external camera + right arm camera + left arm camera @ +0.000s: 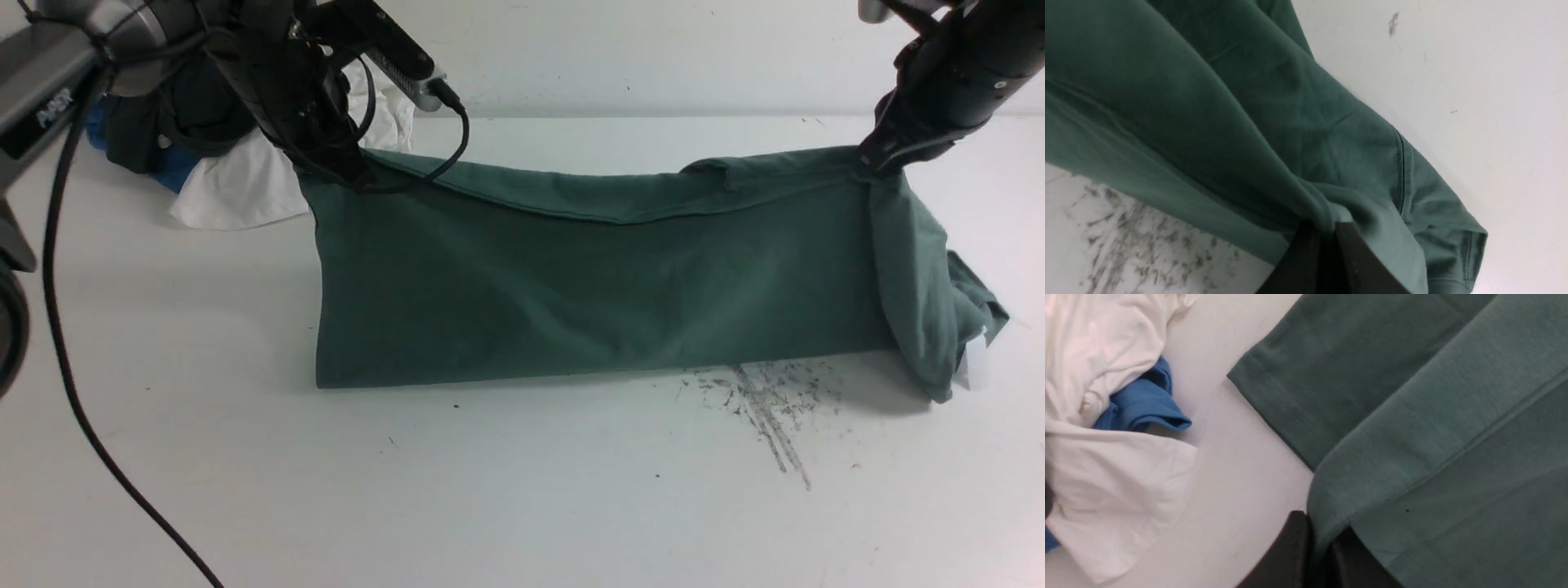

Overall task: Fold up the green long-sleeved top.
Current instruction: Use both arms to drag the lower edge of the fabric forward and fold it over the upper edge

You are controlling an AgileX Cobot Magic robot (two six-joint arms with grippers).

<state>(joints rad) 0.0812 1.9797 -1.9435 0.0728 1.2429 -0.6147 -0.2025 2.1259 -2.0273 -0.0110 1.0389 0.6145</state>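
The green long-sleeved top (588, 286) spans the middle of the table (522, 506). Its lower fold rests on the surface and its upper edge hangs raised between the two arms. The left gripper (357, 175) is clamped on the top's upper left corner. The right gripper (870, 162) is pinched shut on bunched cloth at the upper right corner, where a loose part droops toward the table's right edge. The step in hand looks like carrying this raised edge across to lay one layer on the other. To do it well, both arms should travel together at equal height with the cloth taut between them, so the edge lands straight and parallel to the resting fold. The drooping part may crumple underneath unless it is lowered gently. The left arm should steer clear of the white garment (237, 192) and blue garment (1143, 402) near the far left corner.
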